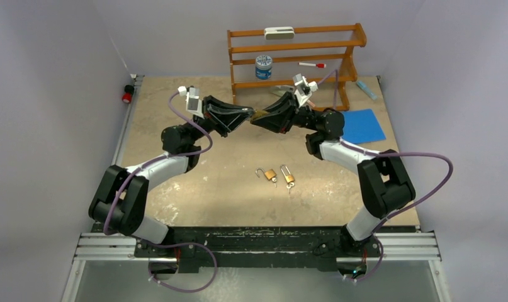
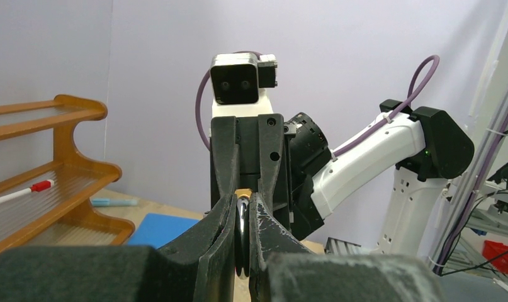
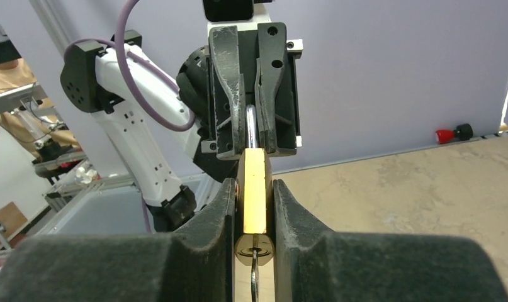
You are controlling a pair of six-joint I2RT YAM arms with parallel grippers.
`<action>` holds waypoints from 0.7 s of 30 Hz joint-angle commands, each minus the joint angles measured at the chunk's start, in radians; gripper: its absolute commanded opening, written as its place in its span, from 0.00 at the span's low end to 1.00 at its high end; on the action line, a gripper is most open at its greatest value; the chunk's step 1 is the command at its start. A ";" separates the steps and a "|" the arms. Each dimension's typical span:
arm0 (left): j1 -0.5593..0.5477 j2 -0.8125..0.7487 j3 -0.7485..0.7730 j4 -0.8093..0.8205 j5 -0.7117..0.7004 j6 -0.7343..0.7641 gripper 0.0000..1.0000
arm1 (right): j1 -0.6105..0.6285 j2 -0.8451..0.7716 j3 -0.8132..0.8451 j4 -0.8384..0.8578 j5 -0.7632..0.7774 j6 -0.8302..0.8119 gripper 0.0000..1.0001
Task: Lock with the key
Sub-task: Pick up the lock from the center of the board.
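— what's nearest us, on the table (image 1: 207, 182)?

— two loose padlocks, lying side by side just right of the middle: one (image 1: 269, 174) on the left, the other (image 1: 289, 177) just beside it. brass bodies, shackles pointing away from us. too small from here to say whether they're snapped shut.

— and the one being worked on?

— up in the air past those, between the two arms. the padlock (image 3: 254, 189) sits edge-on in the right claw (image 3: 254, 201), whose fingers are pressed tight against both flat sides of the brass body. the key (image 3: 254, 280) is in the keyhole at the body's near end, hanging towards the right wrist.

— the other arm?

— the left claw (image 2: 242, 214) faces it head-on and is closed on the shackle (image 3: 251, 126), the steel loop pinched between its fingers. so both claws clamp the same lock, one on each end. i can't tell whether the shackle is pushed home.

— anything behind them?

— a wooden rack (image 1: 358, 34) at the far edge. on its top rail lies a white block (image 1: 279, 33); on the middle shelf stand a blue-and-white tin (image 1: 263, 67) and, to its right, a marker with a red cap (image 1: 311, 65) lying flat. a blue sheet (image 1: 362, 125) lies on the table near the rack's right foot, and a red knob (image 1: 128, 94) sits at the far left corner.
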 commanded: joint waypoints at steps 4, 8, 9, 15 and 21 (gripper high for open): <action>0.005 -0.050 0.021 0.220 -0.030 -0.010 0.00 | -0.001 -0.051 0.000 0.224 0.009 0.025 0.00; 0.028 -0.082 0.040 0.106 0.051 -0.010 0.28 | -0.029 -0.059 0.019 0.219 -0.126 0.123 0.00; 0.032 -0.097 0.051 0.024 0.078 0.006 0.35 | -0.039 -0.061 0.016 0.220 -0.150 0.145 0.00; 0.059 -0.278 0.071 -0.591 0.120 0.354 0.59 | -0.085 -0.095 -0.050 0.222 -0.254 0.195 0.00; 0.059 -0.392 0.111 -1.124 0.214 0.721 0.60 | -0.095 -0.099 -0.026 0.239 -0.342 0.252 0.00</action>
